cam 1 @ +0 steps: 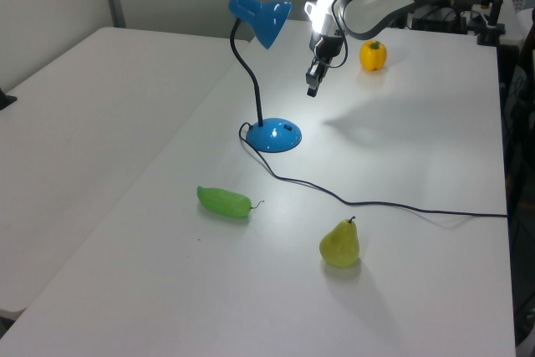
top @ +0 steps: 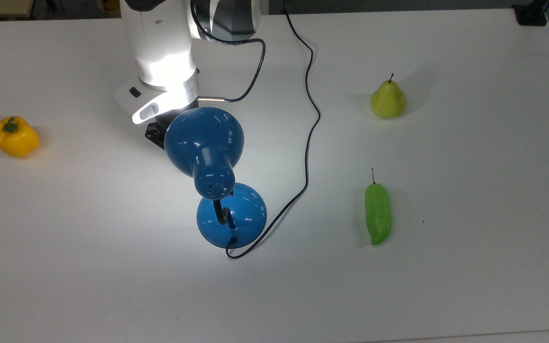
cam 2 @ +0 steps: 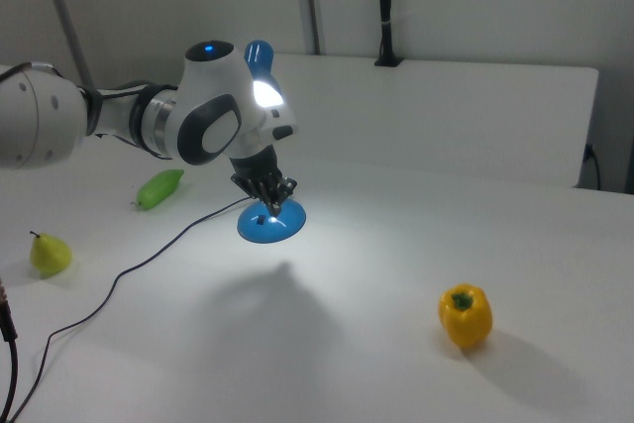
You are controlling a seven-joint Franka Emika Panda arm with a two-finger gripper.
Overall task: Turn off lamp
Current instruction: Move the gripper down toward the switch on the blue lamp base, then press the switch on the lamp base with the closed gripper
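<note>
Lit lamp (cam 1: 261,73), hand (cam 1: 312,86) beneath its shade — table (top: 446,286)

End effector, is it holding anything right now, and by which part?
Nothing is held. The end effector hangs in the air under the lamp shade, above the table, touching nothing.

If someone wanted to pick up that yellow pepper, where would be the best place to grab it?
Probably around the yellow pepper's blocky body, coming straight down from above. It stands upright with its green stem on top, apart from everything else on the table, so its opposite flanks are free. The stem looks too small to hold.
</note>
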